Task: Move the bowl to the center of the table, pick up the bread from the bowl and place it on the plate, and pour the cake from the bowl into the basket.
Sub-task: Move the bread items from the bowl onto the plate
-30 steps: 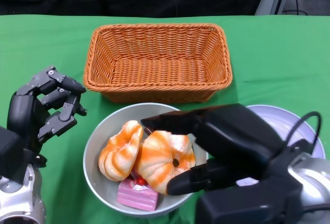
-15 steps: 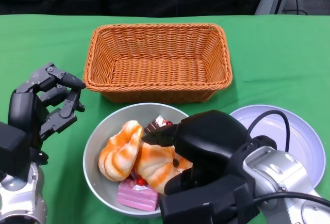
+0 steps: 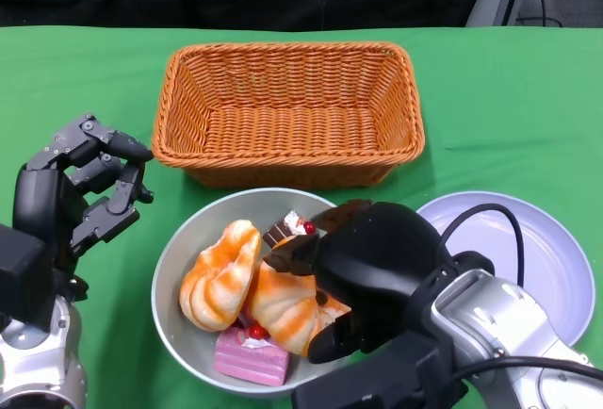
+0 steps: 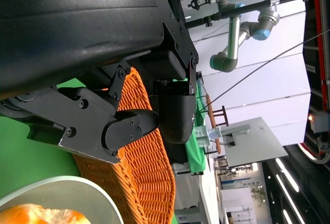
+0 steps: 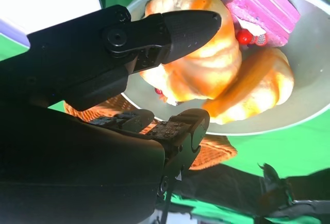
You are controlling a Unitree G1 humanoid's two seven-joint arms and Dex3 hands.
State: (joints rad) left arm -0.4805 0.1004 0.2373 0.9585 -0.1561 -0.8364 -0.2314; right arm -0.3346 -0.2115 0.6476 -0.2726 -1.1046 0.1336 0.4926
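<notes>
Your right hand (image 3: pixel 363 272) sits over the bread (image 3: pixel 283 301) in the bowl (image 3: pixel 174 263), fingers spread around it. Whether they grip yet, you cannot tell. The plate (image 3: pixel 546 258) lies just beside, toward the tabletop's right edge.

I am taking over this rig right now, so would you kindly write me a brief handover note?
Right hand is over the bowl, fingers around one bread; whether it grips is unclear.
Left hand holds nothing, fingers closed, beside the bowl.
Bowl sits in front of the basket; a second bread, pink cake and dark cake lie inside.
Plate and basket hold nothing.
Left: bread to plate, cake to basket.
</notes>
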